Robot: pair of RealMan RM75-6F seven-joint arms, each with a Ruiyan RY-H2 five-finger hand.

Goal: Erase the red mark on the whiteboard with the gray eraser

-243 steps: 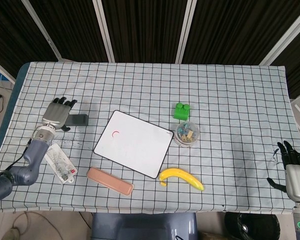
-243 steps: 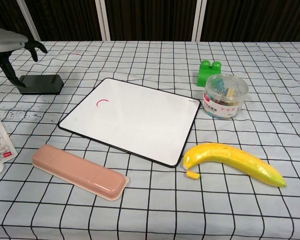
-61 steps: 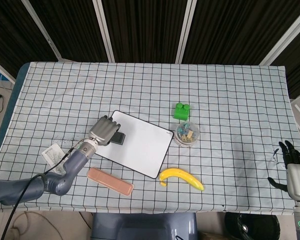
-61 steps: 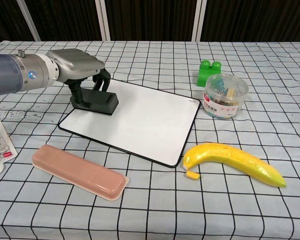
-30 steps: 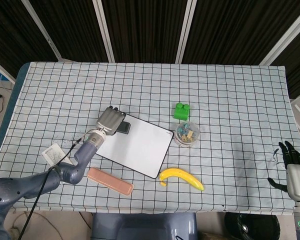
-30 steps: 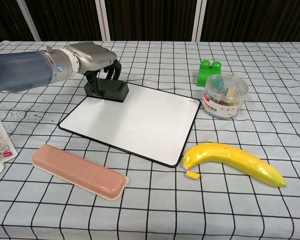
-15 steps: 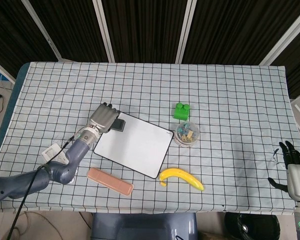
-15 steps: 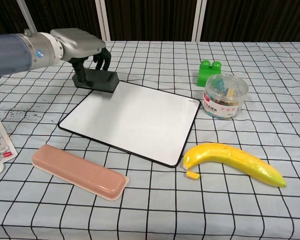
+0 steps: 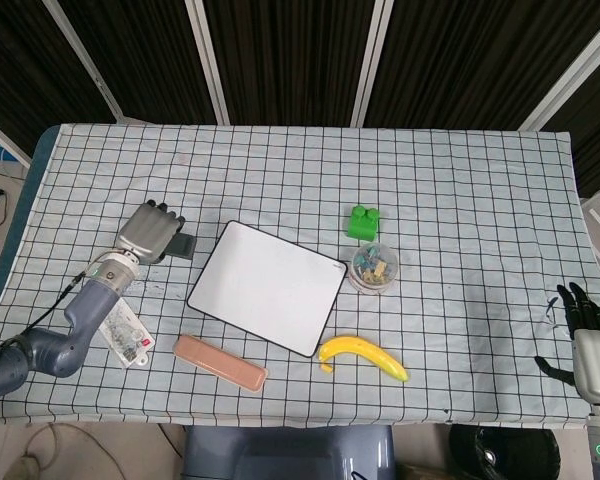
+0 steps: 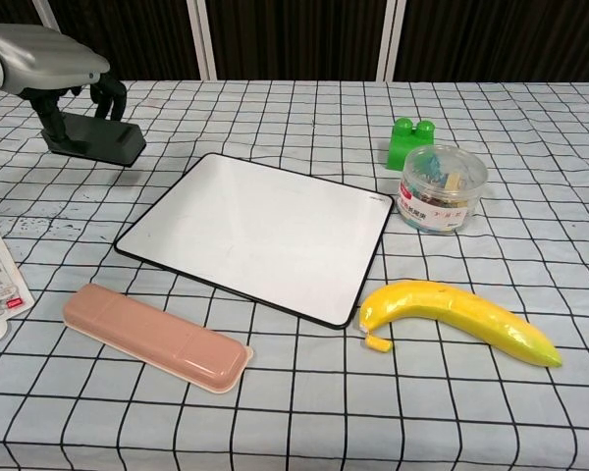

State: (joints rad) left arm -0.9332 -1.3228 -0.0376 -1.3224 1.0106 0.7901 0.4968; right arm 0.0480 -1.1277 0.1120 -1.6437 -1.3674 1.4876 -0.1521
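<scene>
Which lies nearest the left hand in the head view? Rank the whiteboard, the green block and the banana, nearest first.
Measured from the left hand, which grips the gray eraser at the table's left:
1. Whiteboard, just to the hand's right, mid-table.
2. Green block, beyond the whiteboard's far right corner.
3. Banana, toward the front edge, right of the whiteboard.

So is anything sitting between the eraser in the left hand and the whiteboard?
Nothing visible. The left hand holds the gray eraser beside the whiteboard, with only bare checked cloth between them.
</scene>
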